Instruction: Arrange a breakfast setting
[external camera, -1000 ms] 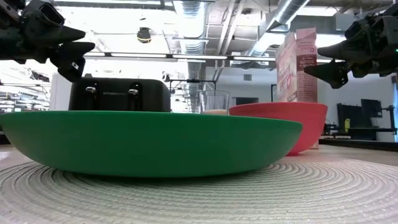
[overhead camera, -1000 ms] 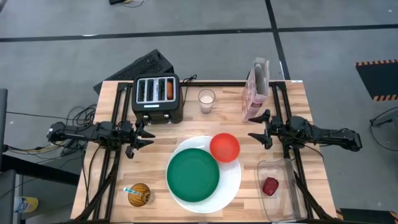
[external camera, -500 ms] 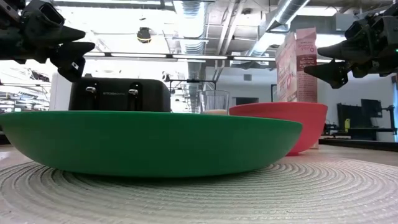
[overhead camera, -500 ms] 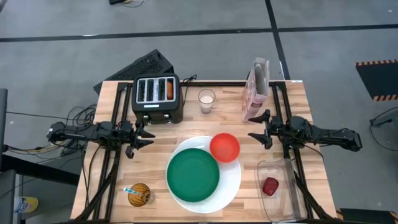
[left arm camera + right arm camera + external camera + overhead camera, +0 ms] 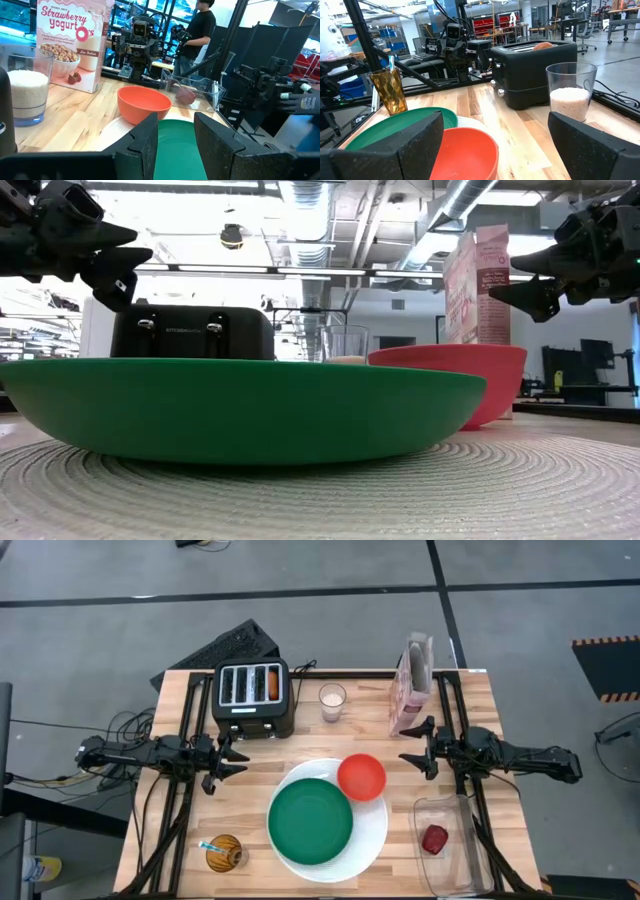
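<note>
Green plate (image 5: pixel 311 821) and red bowl (image 5: pixel 361 776) sit on the white plate (image 5: pixel 372 830) — left gripper (image 5: pixel 236 762) and right gripper (image 5: pixel 412 746) hover either side, jaws apart

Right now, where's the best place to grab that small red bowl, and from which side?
Probably the small red bowl is best pinched by its rim, one finger inside and one outside, coming down from above. It sits upright and empty on the large white round plate, and its far-right rim is clear of the green plate. The right gripper, open, hovers nearest.
</note>
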